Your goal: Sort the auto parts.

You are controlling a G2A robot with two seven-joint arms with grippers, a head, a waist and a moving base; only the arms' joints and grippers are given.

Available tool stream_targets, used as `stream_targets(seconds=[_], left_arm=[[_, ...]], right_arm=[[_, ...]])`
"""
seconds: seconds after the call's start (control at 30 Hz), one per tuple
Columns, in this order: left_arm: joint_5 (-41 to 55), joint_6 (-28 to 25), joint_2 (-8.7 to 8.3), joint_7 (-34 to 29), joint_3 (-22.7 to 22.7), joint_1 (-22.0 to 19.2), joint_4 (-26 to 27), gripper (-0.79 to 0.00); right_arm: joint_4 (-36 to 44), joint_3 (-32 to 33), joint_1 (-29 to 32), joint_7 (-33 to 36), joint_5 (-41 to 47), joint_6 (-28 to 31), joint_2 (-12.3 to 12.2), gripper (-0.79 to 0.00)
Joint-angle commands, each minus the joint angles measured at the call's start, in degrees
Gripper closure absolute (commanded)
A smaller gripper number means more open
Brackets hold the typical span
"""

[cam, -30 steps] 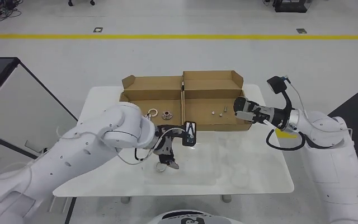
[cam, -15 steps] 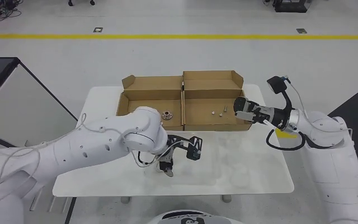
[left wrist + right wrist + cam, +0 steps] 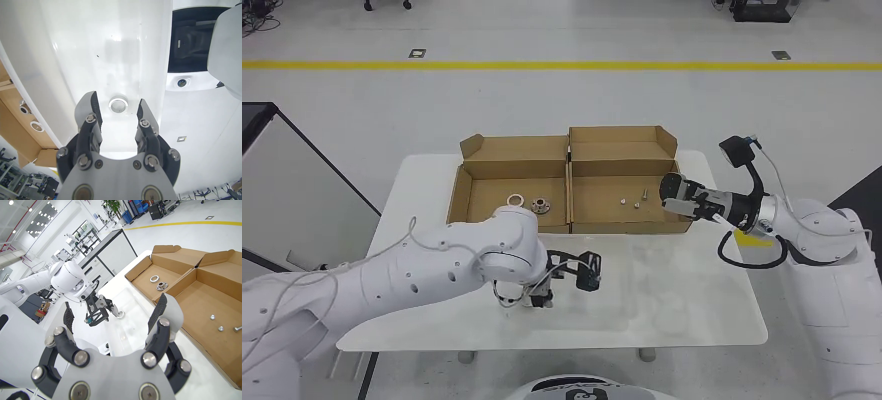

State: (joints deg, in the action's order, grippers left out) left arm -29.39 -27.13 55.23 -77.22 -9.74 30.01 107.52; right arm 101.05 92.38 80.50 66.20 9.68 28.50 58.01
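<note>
Roughly by size, as seen from the floor:

Table (image 3: 692,300): white, centre of the top view. It carries everything below.

Left box (image 3: 487,200) and right box (image 3: 592,200): open cardboard, side by side and touching, along the table's upper edge in the top view.

Left gripper (image 3: 117,98): low over the table at lower centre of the top view, well short of the boxes. Its fingers are apart with nothing between them, and it points down at the ring.

Right gripper (image 3: 672,190): at the right box's right-hand end, centre right of the top view. Its fingers are spread and it is empty.

Flange (image 3: 161,286): in the left box, near the wall shared with the right box.

Boxed ring (image 3: 154,278): in the left box, just beside the flange and not touching it.

Ring (image 3: 118,106): loose and flat in a shallow clear tray on the table, just beyond the left gripper's tips and about centred between them. It is the one part I see unsorted, and it likely belongs with the boxed ring.

Bolt and two nuts: all small, close together on the right box floor.

Risks, as I judge them:
- The ring is low, smooth and shiny. Pads closing too high could slide over its rim and squirt it out.
- If the gripper goes too low, the tips strike the tray.
- If it is off-centre, one finger touches first and the ring skates away.
- A thin pinch may let the ring tilt and drop on the way.
- A low carry could clip the left box's near wall.
</note>
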Motion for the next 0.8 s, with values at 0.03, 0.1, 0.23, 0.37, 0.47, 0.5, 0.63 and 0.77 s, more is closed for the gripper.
stream_targets(seconds=[0.03,0.1,0.23,0.37,0.47,0.5,0.63,0.77], left_arm=[[-1.29,0.82,0.31,-0.81,0.0,1.27,-0.49,-0.456],[-1.92,1.31,0.45,-1.29,0.0,1.92,-0.86,-0.456],[-2.89,2.15,0.66,-2.14,0.0,2.86,-1.85,-0.416],[-3.97,2.67,0.79,-2.67,0.0,3.58,-2.81,-0.4],[-5.46,3.35,0.87,-3.35,0.0,4.36,-3.36,-0.394],[-6.22,3.51,0.91,-3.51,0.0,4.53,-3.65,-0.397],[-8.4,3.51,1.28,-3.51,0.0,5.33,-4.48,-0.385],[-9.72,3.44,1.67,-3.44,0.0,5.69,-5.59,-0.382]], right_arm=[[0.0,0.0,0.0,0.0,0.0,0.0,0.0,-0.785],[0.0,0.0,0.0,0.0,0.0,0.0,0.0,-0.785],[0.0,0.0,0.0,0.0,0.0,0.0,0.0,-0.785],[0.0,0.0,0.0,0.0,0.0,0.0,0.0,-0.785],[0.0,0.0,0.0,0.0,0.0,0.0,0.0,-0.785],[0.0,0.0,0.0,0.0,0.0,0.0,0.0,-0.785],[0.0,0.0,0.0,0.0,0.0,0.0,0.0,-0.785],[0.0,0.0,0.0,0.0,0.0,0.0,0.0,-0.785]])
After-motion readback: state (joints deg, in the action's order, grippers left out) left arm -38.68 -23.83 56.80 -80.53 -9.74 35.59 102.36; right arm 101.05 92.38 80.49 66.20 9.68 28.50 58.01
